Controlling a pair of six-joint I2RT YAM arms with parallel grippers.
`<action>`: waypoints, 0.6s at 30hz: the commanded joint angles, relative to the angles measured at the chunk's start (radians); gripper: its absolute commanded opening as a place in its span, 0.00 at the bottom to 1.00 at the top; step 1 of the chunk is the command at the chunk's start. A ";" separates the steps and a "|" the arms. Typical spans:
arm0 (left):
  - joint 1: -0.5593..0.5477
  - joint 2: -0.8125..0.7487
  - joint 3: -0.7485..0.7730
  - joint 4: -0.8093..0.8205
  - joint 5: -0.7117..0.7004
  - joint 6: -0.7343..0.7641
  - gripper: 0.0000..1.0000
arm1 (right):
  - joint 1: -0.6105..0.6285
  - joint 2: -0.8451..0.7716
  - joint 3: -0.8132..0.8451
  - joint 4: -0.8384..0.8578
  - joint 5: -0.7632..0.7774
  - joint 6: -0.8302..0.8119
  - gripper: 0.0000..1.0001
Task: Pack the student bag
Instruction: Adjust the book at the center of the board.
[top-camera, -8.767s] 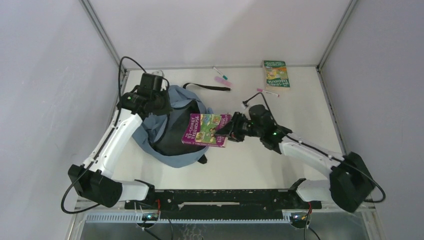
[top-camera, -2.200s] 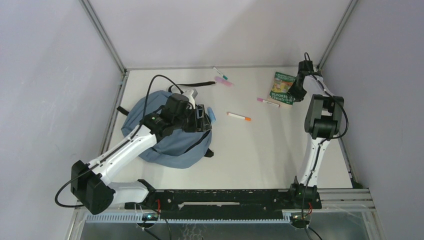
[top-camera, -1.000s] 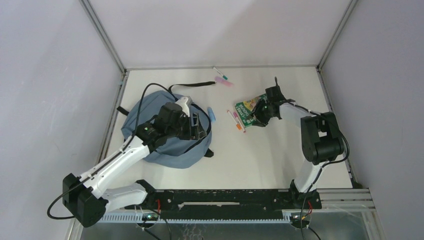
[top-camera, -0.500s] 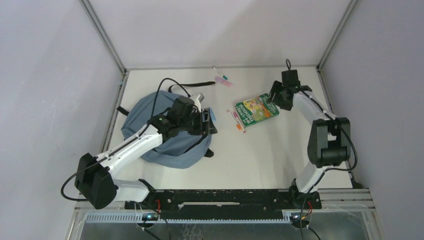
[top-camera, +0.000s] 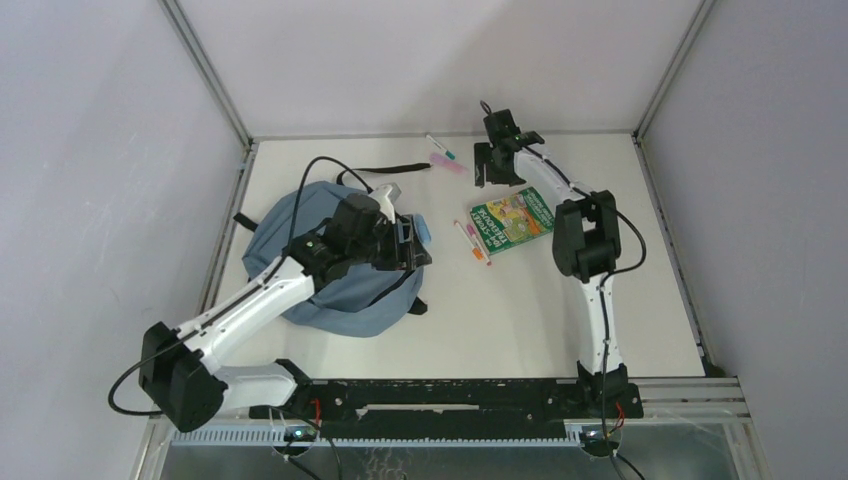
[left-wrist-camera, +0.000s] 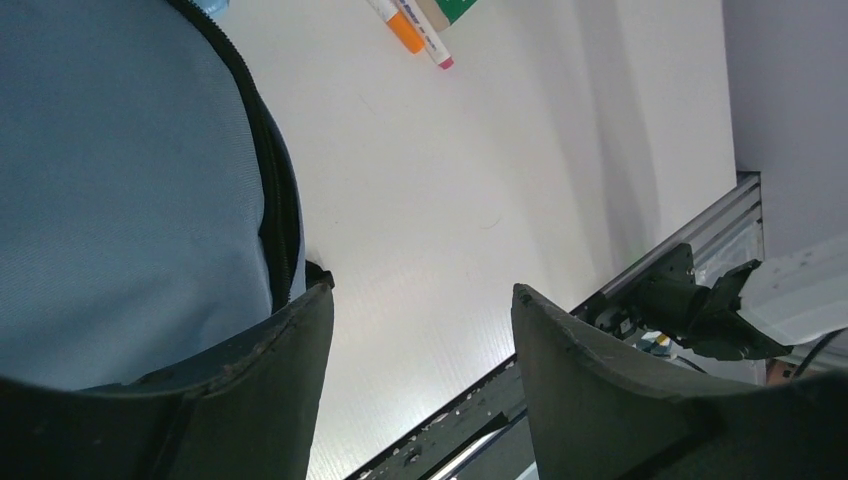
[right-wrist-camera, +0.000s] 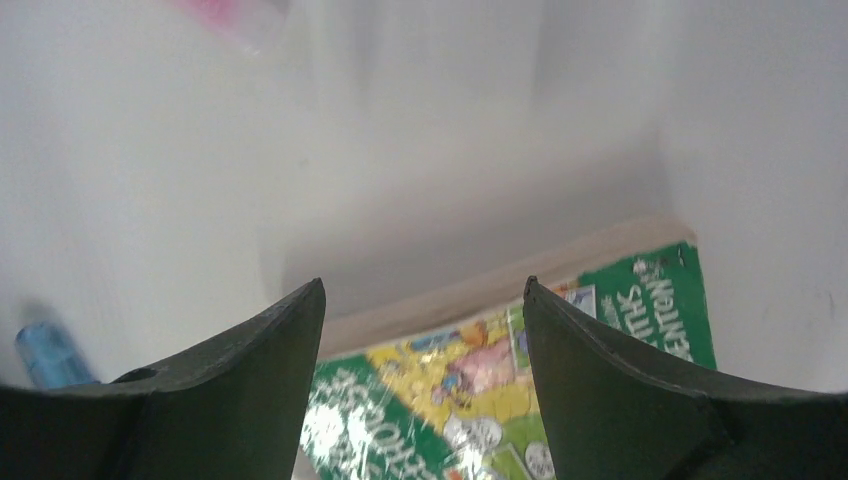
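The slate-blue student bag lies at the table's left, its black zipper edge running beside the blue fabric in the left wrist view. My left gripper hovers at the bag's right edge, open, with only bare table between its fingers. My right gripper is at the back of the table, open and empty, just behind a green picture book that lies flat. What is inside the bag is hidden.
An orange and a pink marker lie left of the book, also visible as markers. A small blue item sits by the bag. A pink item and a green-tipped marker lie at the back. A black strap trails behind the bag.
The right gripper let go of the green book beside the markers, widened, and swung left along the back. The left gripper shifted over to the bag's right edge.
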 joint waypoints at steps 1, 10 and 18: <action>-0.003 -0.068 -0.028 -0.017 -0.041 -0.001 0.70 | -0.048 0.121 0.140 -0.115 0.006 0.009 0.81; -0.005 -0.028 -0.028 0.013 0.012 0.002 0.70 | -0.214 -0.127 -0.394 0.051 0.066 0.212 0.71; -0.056 0.182 0.152 0.029 0.078 0.048 0.71 | -0.321 -0.441 -0.705 0.146 0.035 0.294 0.72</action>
